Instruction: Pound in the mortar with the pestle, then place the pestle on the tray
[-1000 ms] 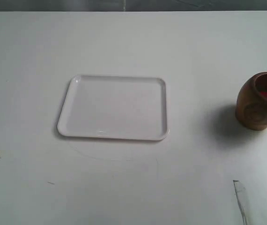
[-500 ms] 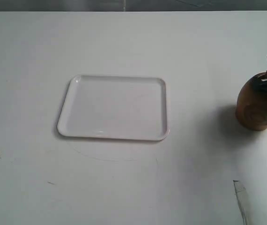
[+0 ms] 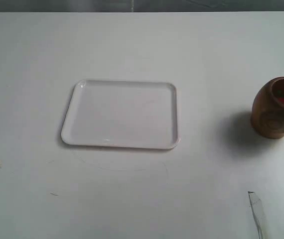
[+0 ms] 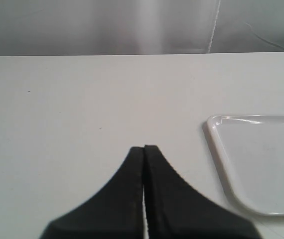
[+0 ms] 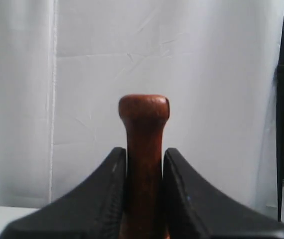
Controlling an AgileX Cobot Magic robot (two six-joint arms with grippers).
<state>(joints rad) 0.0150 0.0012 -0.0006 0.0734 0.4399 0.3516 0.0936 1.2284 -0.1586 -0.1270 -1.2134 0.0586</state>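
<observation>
The light-brown wooden mortar (image 3: 277,107) stands at the right edge of the exterior view, its reddish inside showing. The flat white tray (image 3: 120,115) lies near the middle of the table; the left end of the tray (image 4: 221,144) shows in the left wrist view. My right gripper (image 5: 144,152) is shut on the reddish-brown pestle (image 5: 143,144), whose end sticks out past the fingertips; neither shows in the exterior view. My left gripper (image 4: 144,148) is shut with nothing in it, over bare table beside the tray.
A white table (image 3: 132,45) carries everything. A strip of clear tape (image 3: 255,211) sits at the front right, with small marks at the front left. A pale curtain (image 5: 132,50) hangs behind the pestle in the right wrist view.
Half a second ago the right gripper was over the mortar's mouth at the right edge; now it has left the exterior view and the mortar's opening is uncovered again.
</observation>
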